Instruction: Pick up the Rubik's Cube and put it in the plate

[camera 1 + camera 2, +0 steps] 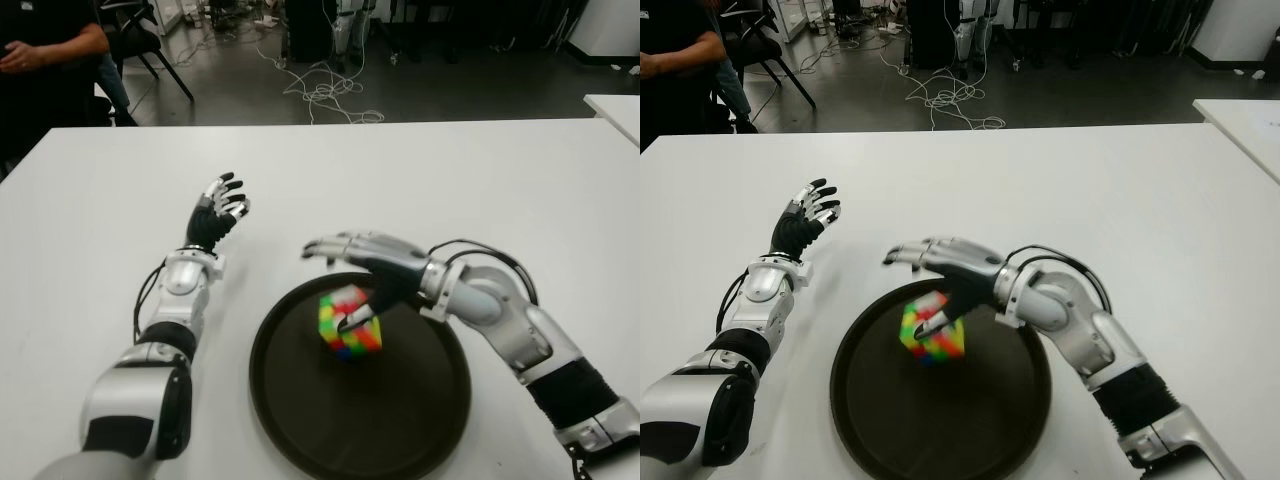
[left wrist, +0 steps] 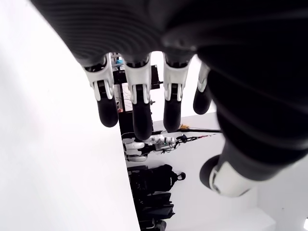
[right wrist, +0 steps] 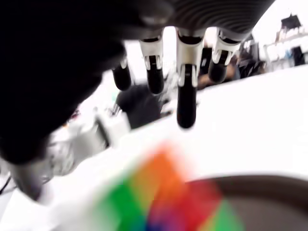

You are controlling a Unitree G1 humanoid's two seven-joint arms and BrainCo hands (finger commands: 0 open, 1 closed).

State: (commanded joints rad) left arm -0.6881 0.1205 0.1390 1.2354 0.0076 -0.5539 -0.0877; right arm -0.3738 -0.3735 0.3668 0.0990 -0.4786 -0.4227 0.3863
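**While fingers fan out, cube sits tilted in plate**

With its forearm reaching in from the right, the right hand (image 1: pixel 365 270) hovers palm-down over the plate's far side, four fingers fanned out straight and the thumb angled down against the Rubik's Cube (image 1: pixel 350 323). The thumb does not grip it. Tipped on an edge, the cube sits inside the dark round plate (image 1: pixel 300 420). Left of the plate, the left hand (image 1: pixel 220 212) is raised, fingers loosely spread above the white surface (image 1: pixel 500 180).
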